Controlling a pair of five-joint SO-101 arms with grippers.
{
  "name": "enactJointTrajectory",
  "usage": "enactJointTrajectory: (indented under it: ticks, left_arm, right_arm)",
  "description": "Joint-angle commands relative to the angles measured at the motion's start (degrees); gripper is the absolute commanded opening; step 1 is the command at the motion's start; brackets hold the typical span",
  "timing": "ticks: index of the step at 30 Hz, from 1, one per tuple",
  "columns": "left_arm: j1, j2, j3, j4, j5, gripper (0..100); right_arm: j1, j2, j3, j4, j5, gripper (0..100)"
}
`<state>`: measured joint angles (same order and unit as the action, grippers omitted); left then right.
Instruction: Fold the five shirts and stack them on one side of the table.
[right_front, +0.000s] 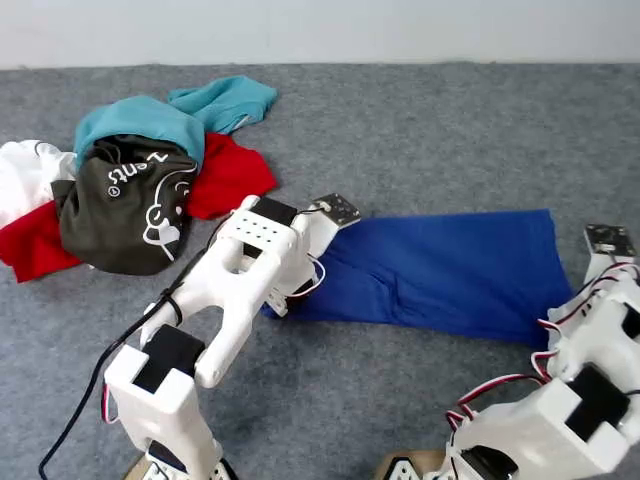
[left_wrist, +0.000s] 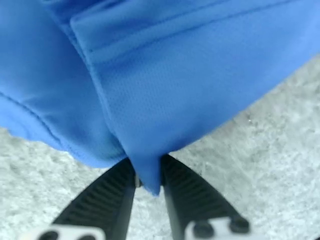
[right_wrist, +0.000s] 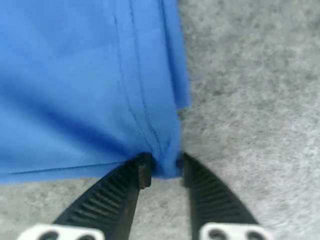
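A blue shirt (right_front: 440, 275) lies folded into a long strip on the grey table, right of centre. At the shirt's left end, my left gripper (left_wrist: 147, 182) is shut on a fold of blue cloth (left_wrist: 165, 90); from above, the white left arm (right_front: 250, 270) covers that hold. My right gripper (right_wrist: 162, 167) is partly open around the hem corner of the blue shirt (right_wrist: 85, 85) at its right end, beside the right arm (right_front: 600, 310). Both ends rest low on the table. At the back left, a teal shirt (right_front: 215, 105), a dark printed shirt (right_front: 125, 205), a red shirt (right_front: 230, 175) and a white shirt (right_front: 25, 175) lie piled together.
Grey carpet-like cloth (right_front: 430, 130) covers the table. Bare room lies behind and in front of the blue shirt. A black cable (right_front: 85, 400) runs along the left arm's base at the front left.
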<state>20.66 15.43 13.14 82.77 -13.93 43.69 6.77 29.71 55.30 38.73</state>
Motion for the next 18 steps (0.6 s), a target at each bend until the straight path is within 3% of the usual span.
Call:
enactJointTrajectory:
  ticks: [1,8,18]
  left_arm:
    - [-0.4,-1.0,0.0,-1.2,-0.9,11]
    - [-0.4,-6.7,-1.5,3.6,-1.2,13]
    - [-0.4,-21.2,-1.5,9.6,-6.2,13]
  right_arm:
    - [1.9,-0.1,-0.7,2.2,0.7,22.8]
    - [1.6,-8.0,-6.6,12.6,0.6,22.7]
    - [1.5,-14.1,-7.6,13.0,0.6,22.7]
